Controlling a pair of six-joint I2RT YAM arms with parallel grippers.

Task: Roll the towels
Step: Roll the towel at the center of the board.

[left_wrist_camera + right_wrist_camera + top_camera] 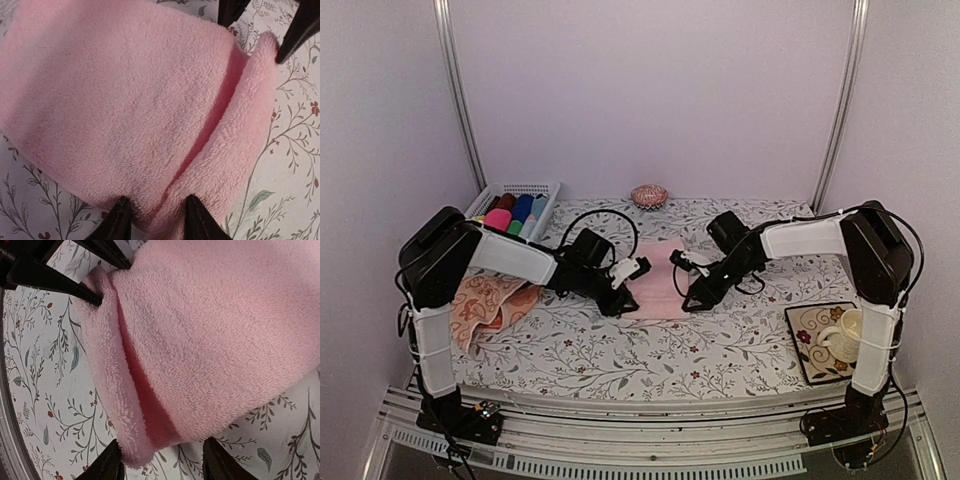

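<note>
Top external view: the plain light pink terry towel (658, 280) lies in the middle of the white floral-print surface (620, 350), between the two arms. Its near edge is turned over into a loose roll. The left jaws sit at the left end of that roll and the right jaws at the right end.

In the left wrist view the left jaws are clenched on the rolled edge, and fabric fills the gap between their dark fingertips (120, 222). In the right wrist view the right jaws stand released astride the roll's other end, with a strip of surface showing beside one fingertip (220, 465).

The peach-orange towel with cream swirls (485, 300) lies crumpled at the left, partly under the left arm (510, 255). A white slotted basket (545, 187) of coloured rolled cloths stands at the back left. A cream mug (845, 335) stands on a square patterned plate (800, 345) at the near right.
</note>
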